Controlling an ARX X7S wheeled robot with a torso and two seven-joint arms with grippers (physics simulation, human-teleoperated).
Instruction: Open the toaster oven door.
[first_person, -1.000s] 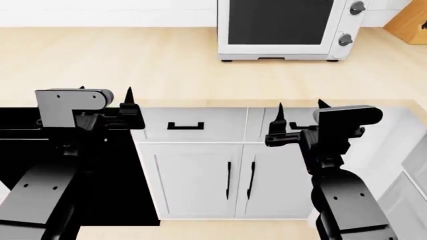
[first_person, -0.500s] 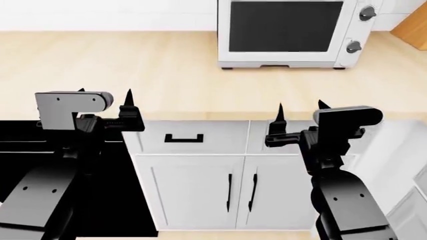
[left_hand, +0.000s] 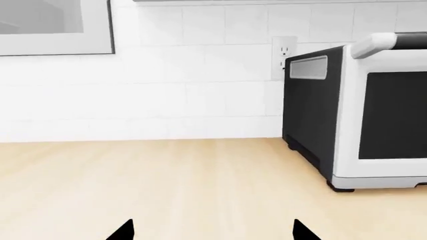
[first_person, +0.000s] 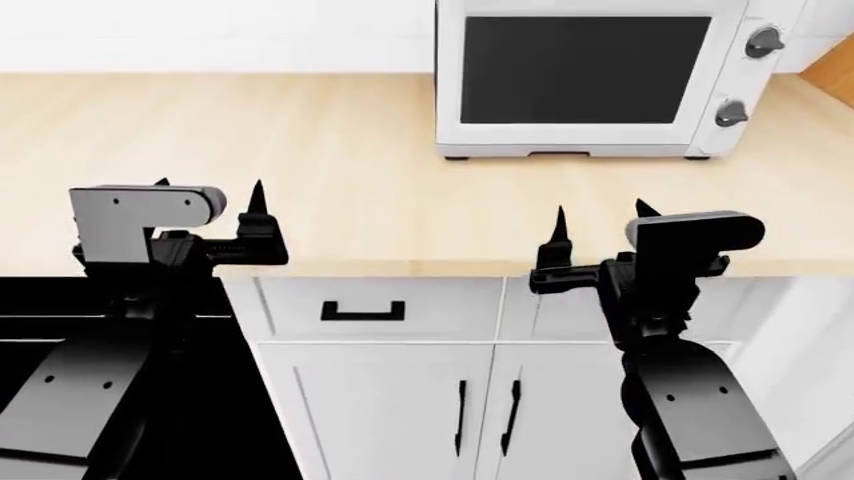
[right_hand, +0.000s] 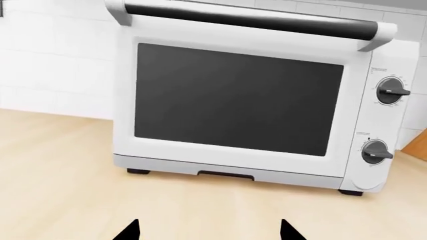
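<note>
Approaching: toaster oven (first_person: 601, 85) sits at the back of the wooden surface (first_person: 267, 160), toaster oven door (right_hand: 233, 100) shut, right gripper (first_person: 598, 225) and left gripper (first_person: 210, 198) spread, empty, well short; next, reach the bar handle (right_hand: 253, 21).

Light wood countertop (first_person: 267, 130) across the head view, bare-grained, running back to a white tiled backsplash (left_hand: 200, 95). White wall outlet (left_hand: 284, 50) set in the tiles. Grey-framed panel (left_hand: 57, 27) high on the wall, well apart from the outlet. Below the counter edge: white drawer front (first_person: 387, 308) with a black handle (first_person: 363, 313), then two white cabinet doors (first_person: 487, 410) with vertical black handles meeting at the centre seam. Black built-in oven front (first_person: 247, 420) just beside the cabinets.
</note>
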